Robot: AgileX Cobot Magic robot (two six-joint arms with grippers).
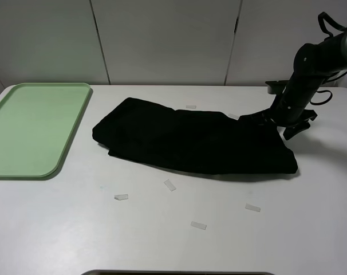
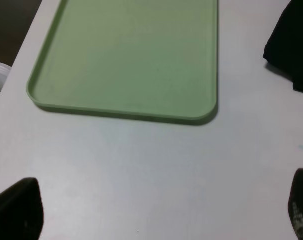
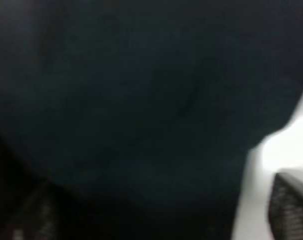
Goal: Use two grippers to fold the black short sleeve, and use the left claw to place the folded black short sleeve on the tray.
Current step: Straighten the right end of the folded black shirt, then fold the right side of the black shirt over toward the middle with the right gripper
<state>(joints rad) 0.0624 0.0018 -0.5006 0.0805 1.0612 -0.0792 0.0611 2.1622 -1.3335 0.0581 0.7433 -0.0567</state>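
The right arm [image 1: 311,69] is seen as a thick black shape, with a shiny silver-grey round part near its top. Black cables [image 1: 329,23] are looped above it and beside it. On the right gripper [image 3: 161,215], dark fingers [image 3: 291,205] are covered with a fine net pattern. Of the left gripper [image 2: 159,215], only two black rounded fingertips [image 2: 19,212] are shown, and small pale specks are seen on one.

Readable text, labels, brands, numbers, signs: none. Soft black cotton short sleeve [image 1: 190,143], folded: plain fabric showing. Flat rectangular pale green plastic tray [image 1: 30,129]: unmarked surface.
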